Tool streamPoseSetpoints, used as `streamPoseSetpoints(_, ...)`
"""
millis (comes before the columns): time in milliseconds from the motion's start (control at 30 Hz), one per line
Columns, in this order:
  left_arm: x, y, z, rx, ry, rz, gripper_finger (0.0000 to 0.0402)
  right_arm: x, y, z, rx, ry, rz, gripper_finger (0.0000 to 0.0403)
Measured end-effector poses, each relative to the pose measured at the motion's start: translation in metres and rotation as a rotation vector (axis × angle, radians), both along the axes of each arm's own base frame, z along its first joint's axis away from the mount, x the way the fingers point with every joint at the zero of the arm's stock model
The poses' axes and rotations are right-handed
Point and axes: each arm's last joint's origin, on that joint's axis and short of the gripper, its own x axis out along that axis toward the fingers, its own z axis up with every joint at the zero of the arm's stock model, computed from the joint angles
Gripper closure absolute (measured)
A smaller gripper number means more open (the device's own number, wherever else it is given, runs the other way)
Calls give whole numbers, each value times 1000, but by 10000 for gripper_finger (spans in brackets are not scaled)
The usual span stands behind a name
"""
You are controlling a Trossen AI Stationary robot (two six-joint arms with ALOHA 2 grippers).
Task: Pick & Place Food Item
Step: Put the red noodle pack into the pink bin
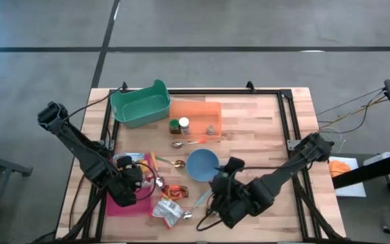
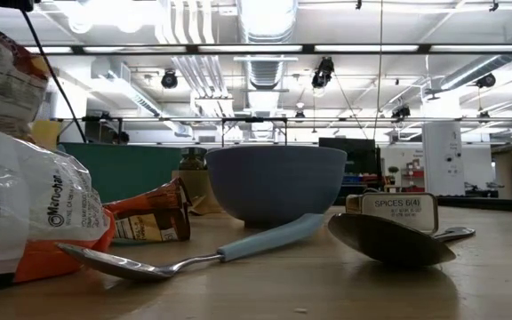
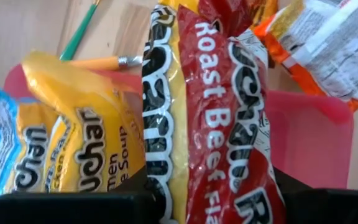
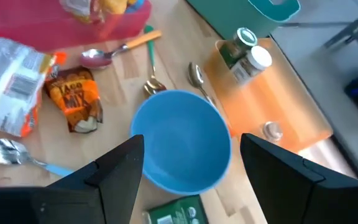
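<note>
Wooden table (image 1: 263, 129): blue bowl (image 1: 202, 165), green bin (image 1: 139, 105), spoons (image 1: 185, 144).

My high view looks straight down; low sits level on the worktop (image 1: 263, 122); both share the blue bowl (image 1: 202, 165).

In the left wrist view, the red-and-yellow roast beef ramen packet (image 3: 216, 118) runs past the picture's top and bottom edges, covering much of the pink plastic tray (image 3: 309, 143). Seen from above, the left gripper (image 1: 128, 184) hides the packet. In the low view, the white-and-orange crinkled snack bag (image 2: 25, 209) is cut off at the left.
</note>
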Motion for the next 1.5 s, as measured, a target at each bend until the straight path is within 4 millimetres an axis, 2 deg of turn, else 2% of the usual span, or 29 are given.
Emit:
streamPoseSetpoints(367, -10, -7, -1, -35, 11, 83, 297, -37, -24, -29, 168, -239, 72, 138)
streamPoseSetpoints(600, -16, -2, -22, -53, 80, 160, 297, -56, -55, -36, 278, -442, 115, 138)
streamPoseSetpoints(733, -18, -2, -27, -66, 106, 156, 297, -66, -64, -41, 350, -547, 170, 138)
streamPoseSetpoints(867, -15, -4, -26, -72, 60, 138, 297, -69, -69, -40, 382, -614, 222, 138)
streamPoseSetpoints(1067, -13, -5, -28, -67, 48, 140, 297, -67, -67, -39, 384, -623, 226, 138)
streamPoseSetpoints(1300, -15, -3, -49, -108, 24, 159, 297, -64, -67, -39, 392, -629, 216, 138)
streamPoseSetpoints(1500, -16, -2, -52, -105, 28, 163, 297, -64, -68, -38, 393, -637, 216, 138)
